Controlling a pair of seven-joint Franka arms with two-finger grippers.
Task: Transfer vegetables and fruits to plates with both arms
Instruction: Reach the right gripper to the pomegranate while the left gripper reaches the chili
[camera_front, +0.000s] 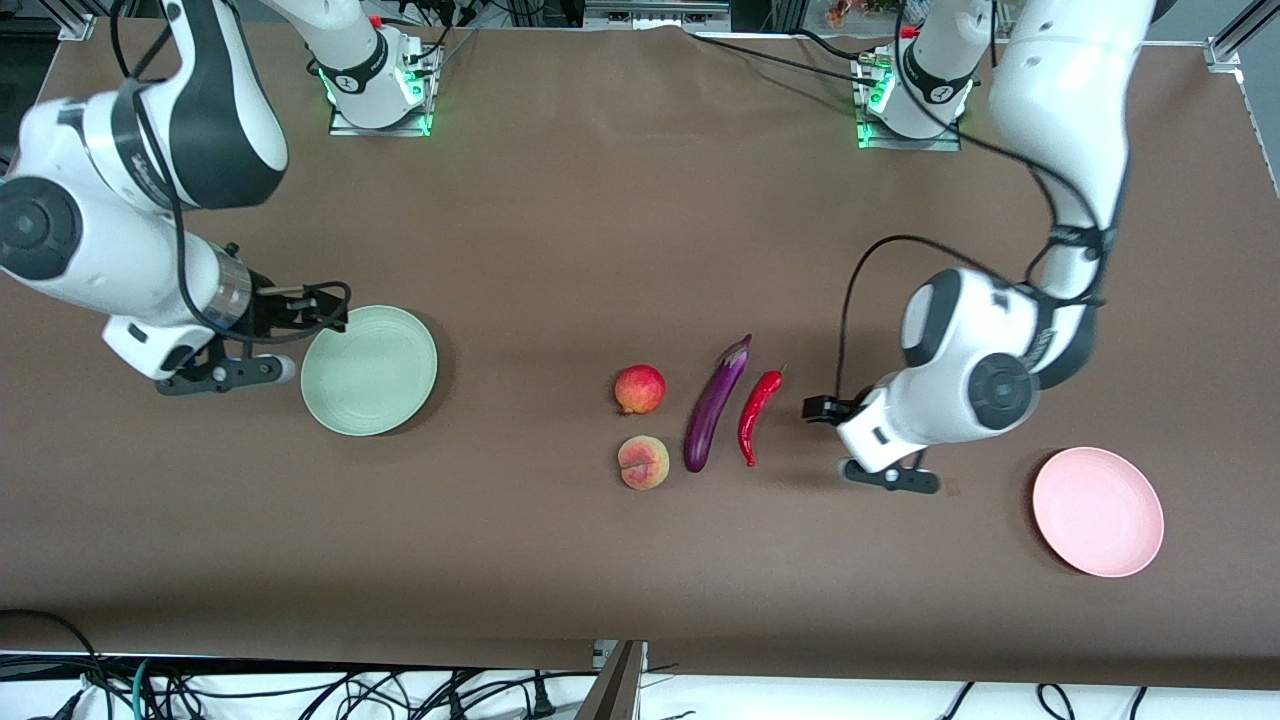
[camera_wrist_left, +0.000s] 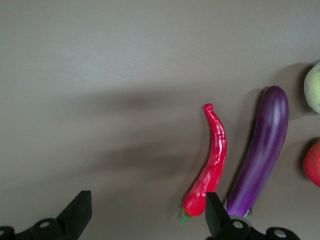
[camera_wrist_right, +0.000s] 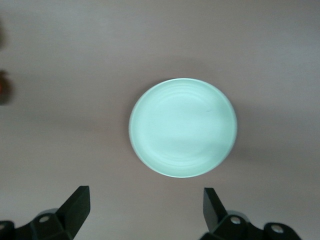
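Pink plate (camera_front: 1098, 511) nearest; eggplant (camera_front: 714, 405) lengthwise, stem toward the bases.

The front camera sits high, facing both robot bases across the brown table (camera_front: 600, 250). Each of the 2 wrist cameras looks straight down past its own fingertips. The left one shares the chili pepper (camera_wrist_left: 210, 160) and eggplant (camera_wrist_left: 262, 150) with the front view; the right shares the green plate (camera_wrist_right: 182, 127).

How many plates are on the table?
2. The green plate lies toward the right arm's end, beside the right gripper. The pink plate lies toward the left arm's end, nearer the front camera. Neither holds anything.
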